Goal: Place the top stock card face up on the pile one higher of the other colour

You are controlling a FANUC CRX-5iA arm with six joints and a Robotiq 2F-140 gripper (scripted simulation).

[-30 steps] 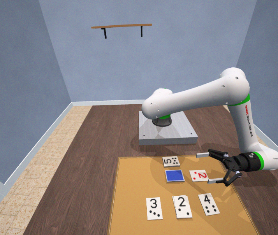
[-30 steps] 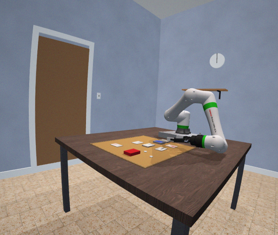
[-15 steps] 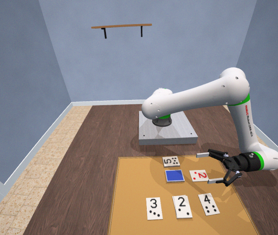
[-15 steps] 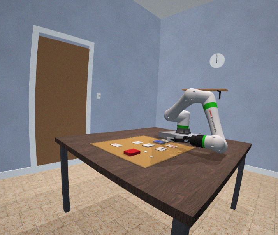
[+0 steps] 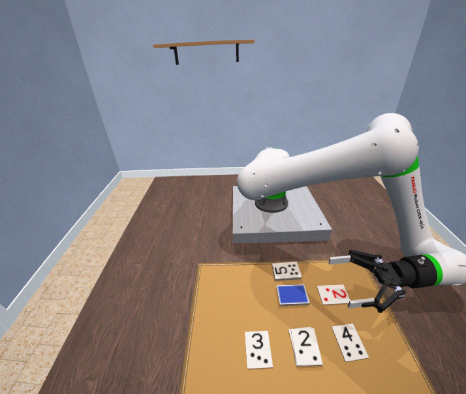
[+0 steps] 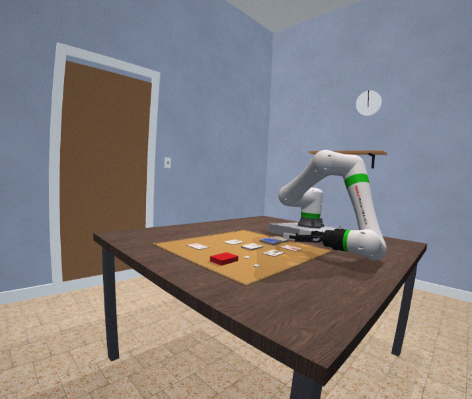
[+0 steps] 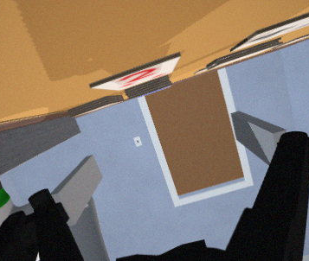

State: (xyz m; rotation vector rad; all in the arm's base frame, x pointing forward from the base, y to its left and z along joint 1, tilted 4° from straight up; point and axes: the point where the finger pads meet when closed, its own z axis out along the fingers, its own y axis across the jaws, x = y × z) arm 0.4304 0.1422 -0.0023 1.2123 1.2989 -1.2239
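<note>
The red 2 point(image 5: 331, 295) point(image 6: 291, 248) point(image 7: 141, 75) lies face up and flat on the card cloth point(image 5: 224, 309) point(image 6: 247, 277), right of the blue-backed stock point(image 5: 292, 294) point(image 6: 270, 241) in the top view. My gripper point(image 5: 344, 281) point(image 6: 288, 236) point(image 7: 163, 147) is wide open and empty, pointing sideways beside and above the red 2. The black 5 point(image 5: 286, 271) lies behind the stock. In front lie the black 3 point(image 5: 258, 349) point(image 6: 233, 242), black 2 point(image 5: 305, 348) point(image 6: 252, 246) and black 4 point(image 5: 350, 342) point(image 6: 273, 253). Another card point(image 6: 197, 246) shows only in the exterior view; its number is unreadable.
A red box point(image 6: 223, 258) and two small white things point(image 6: 246, 257) point(image 6: 256, 265) are on the front part of the cloth. The robot's grey base plate point(image 5: 282, 235) point(image 6: 283, 228) is behind the cloth. The dark wooden table point(image 5: 127, 318) point(image 6: 279, 318) surrounds it.
</note>
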